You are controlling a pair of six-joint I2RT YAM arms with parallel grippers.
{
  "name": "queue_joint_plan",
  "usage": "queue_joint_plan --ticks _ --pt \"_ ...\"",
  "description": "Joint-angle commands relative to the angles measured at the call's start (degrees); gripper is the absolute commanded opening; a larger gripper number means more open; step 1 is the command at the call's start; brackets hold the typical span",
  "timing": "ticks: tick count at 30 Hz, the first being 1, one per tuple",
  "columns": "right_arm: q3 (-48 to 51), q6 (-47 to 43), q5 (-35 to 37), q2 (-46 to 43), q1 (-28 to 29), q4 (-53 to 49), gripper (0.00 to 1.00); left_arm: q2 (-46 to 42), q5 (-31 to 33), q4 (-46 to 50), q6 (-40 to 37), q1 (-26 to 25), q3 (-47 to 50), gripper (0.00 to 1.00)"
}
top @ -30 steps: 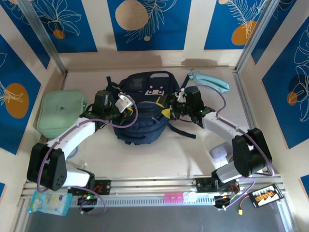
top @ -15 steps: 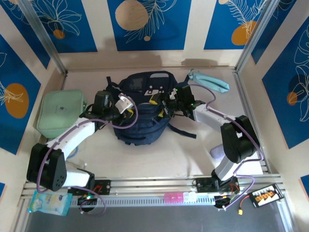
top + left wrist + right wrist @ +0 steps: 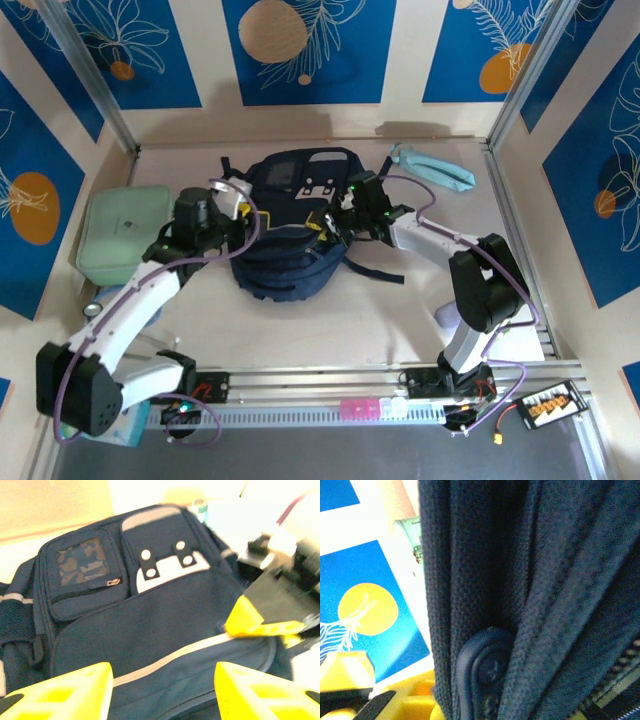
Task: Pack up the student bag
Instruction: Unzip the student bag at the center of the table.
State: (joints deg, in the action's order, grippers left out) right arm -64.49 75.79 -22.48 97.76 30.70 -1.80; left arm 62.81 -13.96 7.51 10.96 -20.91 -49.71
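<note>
Student bag [image 3: 290,265] lies flat mid-surface w/ its front panel up. The white buckle patch [image 3: 170,570] and a small camo-print window pocket [image 3: 82,562] sit at the bag's far end. A thin light stripe [image 3: 175,655] crosses the front pocket nearer the arms.

Left gripper [image 3: 162,675] hovers off the bag's left shoulder, pointing across the front panel. Its jaws are released: in the left wrist view the two yellow fingers [image 3: 65,690] stand well apart w/ nothing between them, and only bag fabric shows beyond.

Right gripper [image 3: 338,222] is pressed into the bag's right edge, at the right end of the light stripe. The right wrist view is crowded by folds of navy weave, with a rounded dark zip pull [image 3: 487,665] low in frame and a bit of yellow finger [image 3: 350,677] at bottom left. Fabric may be caught btw the jaws, but the view is too close and I cannot tell if they are clenched or still apart.

Pale mint-green case [image 3: 125,235] lies flat left of the bag, just beside the left arm and apart from the bag itself. A light teal cloth item [image 3: 435,168] lies off the bag's far right corner, near the back wall.
</note>
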Motion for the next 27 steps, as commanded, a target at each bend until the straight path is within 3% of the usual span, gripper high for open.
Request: queue_joint_plan --ticks 1,3,8,14,20,27 --pt "-2.53 -3.4 0.59 -0.82 1.98 -1.64 0.16 -2.41 1.54 5.03 23.72 -2.49 0.7 0.55" --pt "-2.88 -3.78 1.43 -0.6 2.52 -1.7 0.16 -2.09 1.62 7.49 28.39 -5.47 -0.14 0.56" --pt "-2.82 -3.99 1.28 -0.59 3.03 -0.03 0.16 0.54 9.03 12.98 39.11 -14.22 -0.98 0.6" --pt "-2.5 -4.1 -3.11 0.19 2.88 4.33 0.16 2.89 16.26 16.52 46.62 -24.15 -2.22 0.6" --pt "-2.03 -3.28 -6.38 0.86 3.05 6.62 0.16 8.94 17.75 12.72 51.6 -29.4 -4.4 0.56" --pt "-1.52 -3.72 -7.38 1.18 3.01 6.37 0.16 11.65 21.47 7.66 54.98 -29.82 -4.9 0.49"
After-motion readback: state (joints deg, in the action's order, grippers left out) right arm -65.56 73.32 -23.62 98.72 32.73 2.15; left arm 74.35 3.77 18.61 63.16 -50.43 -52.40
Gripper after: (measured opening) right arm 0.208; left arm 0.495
